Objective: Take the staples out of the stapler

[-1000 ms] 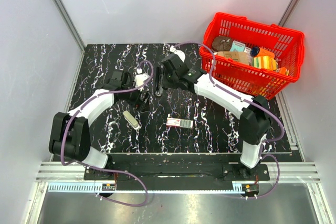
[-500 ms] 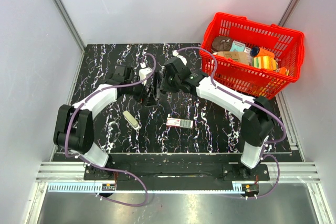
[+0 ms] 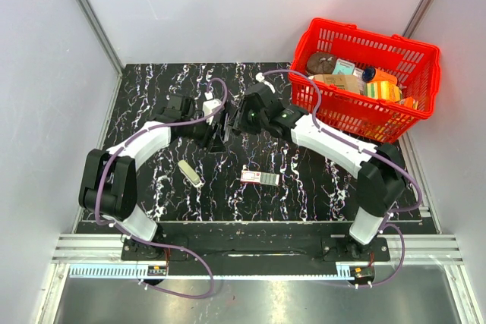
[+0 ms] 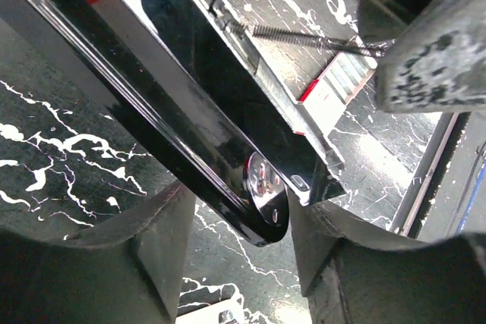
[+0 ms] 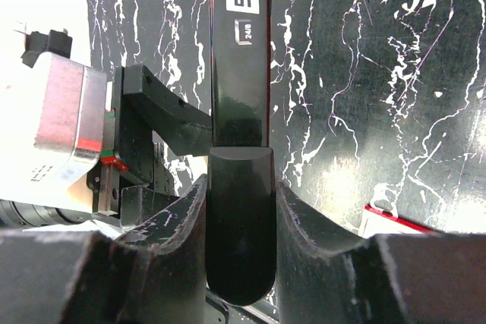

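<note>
Pale grey walls close in the scene on three sides, with slanted aluminium posts in the upper left and upper right corners of the top view. The table fills the middle of the frame, a glossy black surface veined in white like marble. A metal rail runs along the bottom of the frame.

A red plastic basket sits at the upper right, packed with assorted goods and overhanging the table's right edge.

The two white arms reach inward and meet just above the centre of the frame. There the right gripper is clamped on the black top arm of the stapler, a finger pressed against each flank. The stapler is swung open, its chrome magazine and thin spring exposed. The left gripper brackets the stapler's rounded end at a medium gap; I cannot tell whether its fingers actually press on it.

Lower centre, a small red-and-white box lies flat on the table. To its left, well apart, lies a small pale oblong object.
</note>
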{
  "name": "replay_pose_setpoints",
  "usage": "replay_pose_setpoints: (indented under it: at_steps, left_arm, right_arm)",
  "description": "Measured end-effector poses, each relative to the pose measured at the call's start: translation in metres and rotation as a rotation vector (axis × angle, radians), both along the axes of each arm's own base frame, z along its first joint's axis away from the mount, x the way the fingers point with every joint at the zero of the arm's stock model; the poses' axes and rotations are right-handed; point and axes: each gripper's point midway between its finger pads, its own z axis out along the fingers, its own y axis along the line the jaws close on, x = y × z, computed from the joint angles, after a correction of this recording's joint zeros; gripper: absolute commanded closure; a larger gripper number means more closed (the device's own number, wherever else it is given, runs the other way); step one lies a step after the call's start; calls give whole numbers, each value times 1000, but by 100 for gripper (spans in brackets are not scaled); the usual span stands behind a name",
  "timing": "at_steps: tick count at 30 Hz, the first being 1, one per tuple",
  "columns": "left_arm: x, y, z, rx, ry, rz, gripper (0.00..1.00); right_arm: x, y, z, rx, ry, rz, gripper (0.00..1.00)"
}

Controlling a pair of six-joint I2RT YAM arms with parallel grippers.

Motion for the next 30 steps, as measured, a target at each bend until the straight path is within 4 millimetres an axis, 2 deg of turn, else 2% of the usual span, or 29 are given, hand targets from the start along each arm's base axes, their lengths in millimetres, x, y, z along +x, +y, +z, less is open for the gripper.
replay_pose_setpoints:
  at_steps: [3, 10, 15, 19, 24, 30]
  left_arm:
    - [-2, -2, 2, -5, -1, -11, 57]
    - [-7, -1, 9, -4, -27, -28, 62]
    - [-10, 2, 9, 10, -40, -27, 90]
    - [-1, 14, 6, 33, -41, 28, 99]
    - [-1, 14, 3, 56, -55, 23, 100]
    - [1, 23, -14, 136, -104, 20, 100]
  right_arm:
    - [0, 0, -3, 20, 7, -5, 100]
    - [-3, 6, -6, 79, 14, 11, 100]
    - [-13, 3, -5, 98, 19, 33, 100]
    - [-31, 0, -5, 109, 43, 86, 100]
    - [-39, -4, -6, 117, 46, 102, 100]
    - [-47, -9, -18, 100, 51, 134, 100]
